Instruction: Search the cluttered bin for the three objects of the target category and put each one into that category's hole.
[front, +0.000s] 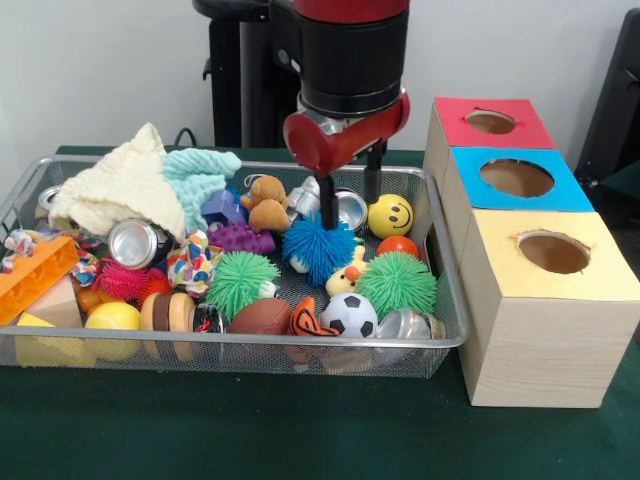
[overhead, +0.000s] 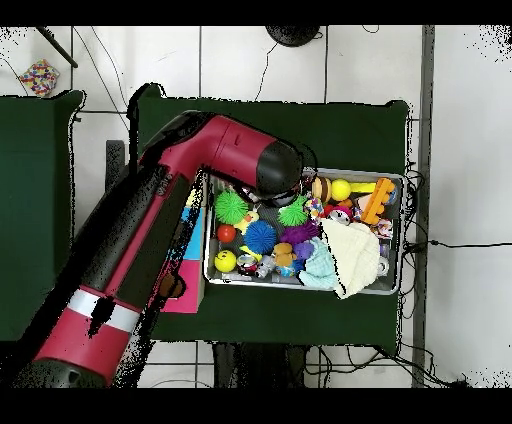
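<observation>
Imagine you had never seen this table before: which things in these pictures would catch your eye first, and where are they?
The red and black arm's gripper hangs open over the wide silver wire-mesh bin, its black fingers straddling a shiny metal can, just above a spiky blue ball. A yellow smiley ball sits right of the gripper. Beside the bin stand three pale wooden boxes; the farthest, red-topped one has a round hole.

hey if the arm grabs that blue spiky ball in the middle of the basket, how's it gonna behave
The blue spiky ball looks soft: its thin bristles would probably bend, so a grip may feel squashy and could slip. It seems light for its size. Pushed, it would likely wobble rather than roll, being wedged among toys in the bin. The open pincer hangs right above it.
</observation>
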